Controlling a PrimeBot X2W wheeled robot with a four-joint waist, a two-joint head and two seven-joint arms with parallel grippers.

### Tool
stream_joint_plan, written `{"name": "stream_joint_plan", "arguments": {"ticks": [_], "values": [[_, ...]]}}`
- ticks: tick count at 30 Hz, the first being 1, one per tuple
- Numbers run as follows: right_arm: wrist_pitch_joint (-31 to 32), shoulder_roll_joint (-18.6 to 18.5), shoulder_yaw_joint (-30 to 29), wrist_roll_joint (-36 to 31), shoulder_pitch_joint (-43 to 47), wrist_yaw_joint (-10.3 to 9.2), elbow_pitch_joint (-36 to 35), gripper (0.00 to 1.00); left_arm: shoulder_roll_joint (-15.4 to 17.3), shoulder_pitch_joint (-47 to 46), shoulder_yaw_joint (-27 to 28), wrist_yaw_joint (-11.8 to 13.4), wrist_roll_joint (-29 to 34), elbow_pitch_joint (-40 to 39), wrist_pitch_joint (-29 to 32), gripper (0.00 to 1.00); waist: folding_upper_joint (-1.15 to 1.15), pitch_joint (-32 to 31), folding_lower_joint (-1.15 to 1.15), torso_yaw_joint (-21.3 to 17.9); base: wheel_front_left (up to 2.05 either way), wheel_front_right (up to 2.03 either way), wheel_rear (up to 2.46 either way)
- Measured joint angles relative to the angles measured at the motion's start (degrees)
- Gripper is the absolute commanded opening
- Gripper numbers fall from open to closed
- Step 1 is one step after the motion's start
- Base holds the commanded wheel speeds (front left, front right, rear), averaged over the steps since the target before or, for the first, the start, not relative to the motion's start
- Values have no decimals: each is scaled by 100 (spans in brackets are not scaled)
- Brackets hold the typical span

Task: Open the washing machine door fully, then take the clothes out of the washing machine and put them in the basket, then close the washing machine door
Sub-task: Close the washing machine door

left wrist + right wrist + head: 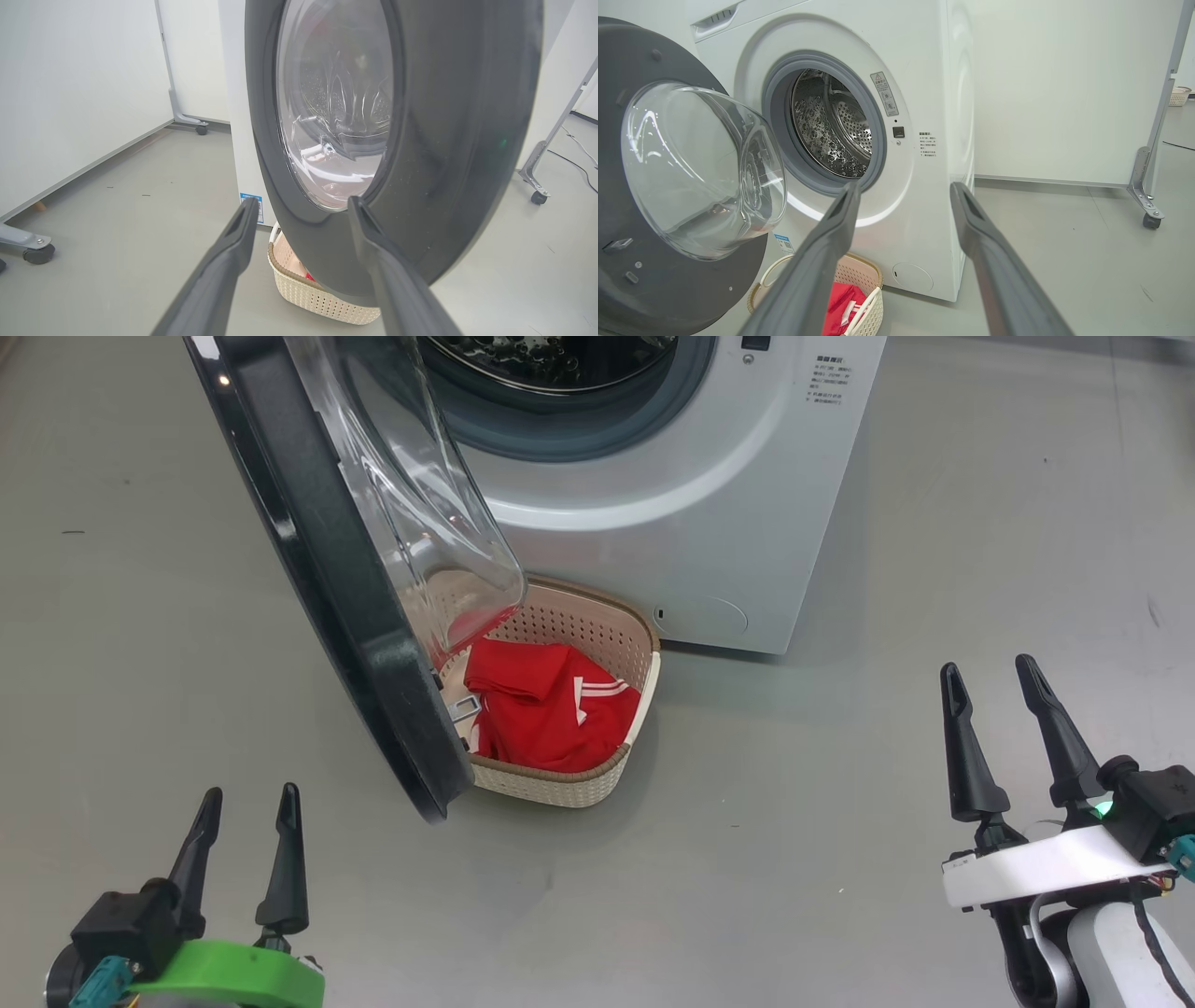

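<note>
Both empty — left pincer (pixel 251 791) spread wide, right pincer (pixel 988 664) likewise.

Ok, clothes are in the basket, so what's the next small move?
Probably ease the left hand forward onto the black rim of the washing machine door and start pushing it shut: the red clothes lie in the basket, the visible drum looks empty, and the door hangs open.

The washing machine door (pixel 686 172) stands open; red clothes (pixel 840 305) lie in the basket (pixel 859 274).
</note>
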Motion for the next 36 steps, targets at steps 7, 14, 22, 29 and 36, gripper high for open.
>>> {"name": "stream_joint_plan", "arguments": {"ticks": [7, 14, 22, 29, 36], "values": [[0, 4, 1, 0, 1, 0, 7, 100, -5, -6, -10, 0, 42, 76, -48, 100, 0, -13, 0, 7, 0, 0, 0], [0, 8, 1, 0, 4, 0, 19, 100, -11, -24, -16, 0, 42, 168, -51, 100, 0, -23, 0, 12, 0, 0, 0], [0, 11, 3, -1, 36, 0, 41, 100, -11, -34, -35, 0, 42, 227, -94, 83, 0, -52, 0, 11, 0, 0, 0], [-1, 20, 14, -1, 63, 1, 53, 100, 2, -34, -60, 0, 75, 356, -93, 0, 0, -75, 0, 3, 0, 0, 0], [-1, 25, 20, -1, 76, 1, 54, 100, 67, -42, -64, -1, 29, 321, -93, 0, 0, -83, 0, 5, 0, 0, 0]]}}
